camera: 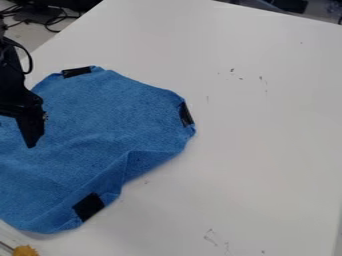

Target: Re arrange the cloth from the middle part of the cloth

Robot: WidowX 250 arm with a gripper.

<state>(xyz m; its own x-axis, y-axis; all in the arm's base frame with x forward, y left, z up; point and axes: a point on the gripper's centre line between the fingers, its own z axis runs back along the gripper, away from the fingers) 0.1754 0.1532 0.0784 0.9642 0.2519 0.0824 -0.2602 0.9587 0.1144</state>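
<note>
Cloth (100, 120): lies on table (267, 150), under and around claw (32, 139).
Claw: hangs above cloth's inner part, probably for a middle pinch; cannot tell whether wide or narrow.
Patches (88, 206): sit along rim, beyond, right of and below claw; perhaps mark edges.
Fold (107, 180): slants below-right of claw; likely needs smoothing.

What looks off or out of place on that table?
The blue cloth lies uneven: its lower right part is creased, with a fold running in from the edge. Black tape patches sit along its rim, which may be deliberate. The white table has small dark scuffs.
</note>
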